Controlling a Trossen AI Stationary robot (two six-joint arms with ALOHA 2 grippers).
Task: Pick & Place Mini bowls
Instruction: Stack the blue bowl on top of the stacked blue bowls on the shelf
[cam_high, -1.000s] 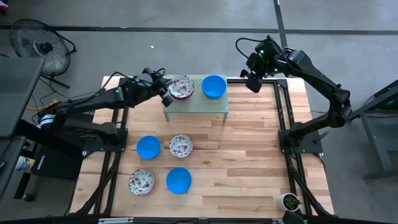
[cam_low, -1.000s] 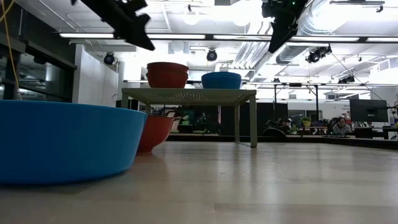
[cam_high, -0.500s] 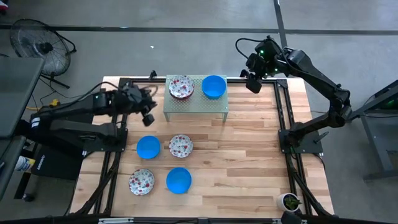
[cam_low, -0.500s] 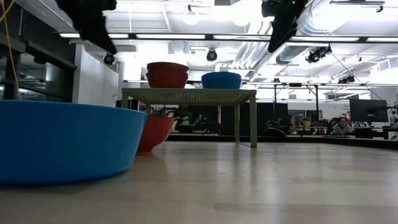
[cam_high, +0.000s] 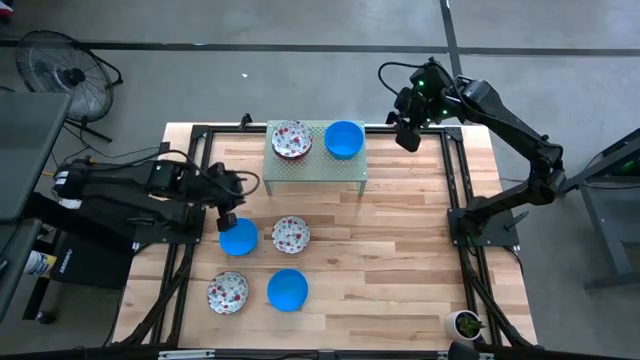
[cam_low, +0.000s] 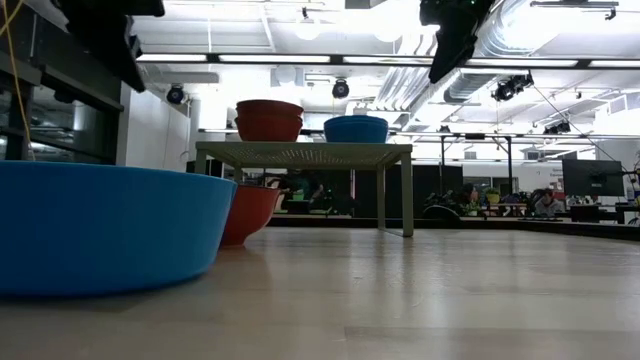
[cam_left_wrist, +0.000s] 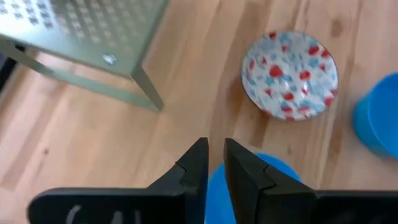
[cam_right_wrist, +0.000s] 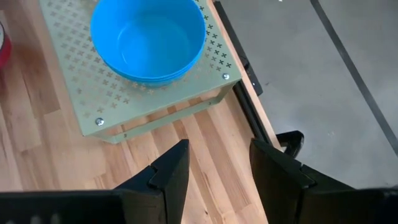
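Observation:
A pale green rack (cam_high: 315, 165) stands at the table's far middle. On it sit a floral mini bowl stack (cam_high: 291, 140) and a blue mini bowl (cam_high: 344, 139). Lower down, two blue bowls (cam_high: 238, 237) (cam_high: 288, 289) and two floral bowls (cam_high: 291, 234) (cam_high: 228, 292) rest on the wood. My left gripper (cam_high: 228, 214) hangs over the far left rim of the blue bowl (cam_left_wrist: 261, 177), its fingers a narrow slit apart with nothing between them. My right gripper (cam_high: 405, 135) hovers open to the right of the rack, near the blue bowl (cam_right_wrist: 148, 38).
Black frame rails (cam_high: 462, 200) run along both sides of the table. A small potted plant (cam_high: 465, 322) stands at the near right corner. A fan (cam_high: 62, 75) stands on the floor at the far left. Bare wood (cam_high: 400, 260) lies in the right half.
My left gripper has drawn back from the floral stack on the rack, toward the table's left and near edge. It has sunk and tipped downward, and is now over the blue bowl at the left. The bowls have not moved.

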